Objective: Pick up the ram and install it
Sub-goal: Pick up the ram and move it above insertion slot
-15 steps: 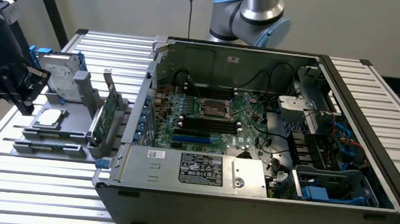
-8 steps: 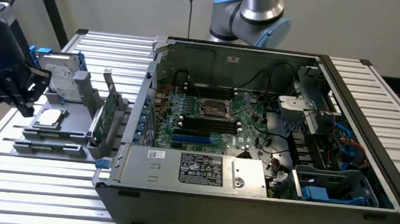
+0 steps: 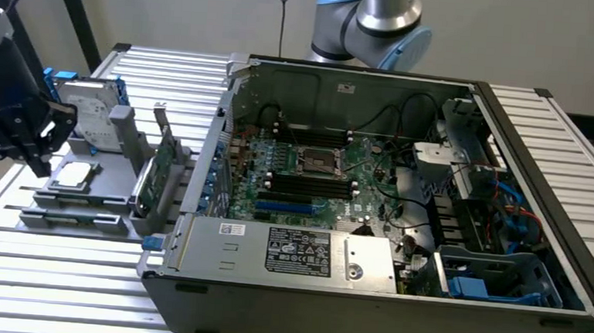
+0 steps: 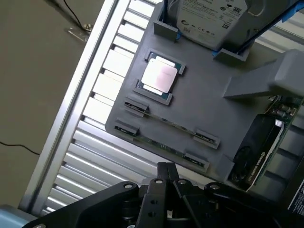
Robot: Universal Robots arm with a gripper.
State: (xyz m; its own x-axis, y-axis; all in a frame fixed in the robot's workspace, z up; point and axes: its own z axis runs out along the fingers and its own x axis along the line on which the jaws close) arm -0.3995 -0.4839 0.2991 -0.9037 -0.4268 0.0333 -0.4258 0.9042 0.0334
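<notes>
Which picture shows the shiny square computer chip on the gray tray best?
The wrist view. There the processor chip is seen from above, silver lid and green edge plain, in the gray tray. In the exterior view the chip looks far off and slanted, beside the gripper.

- No text, brand or number can be read anywhere.
- The power supply (image 3: 219, 261) carries a black label (image 3: 300, 253) with white print and small marks, too fine to make out.
- A white sticker (image 3: 233, 228) beside it is illegible.
- The hard drive (image 4: 237, 35) has a white label (image 4: 209, 14) with rows of dark print, unreadable.
</notes>
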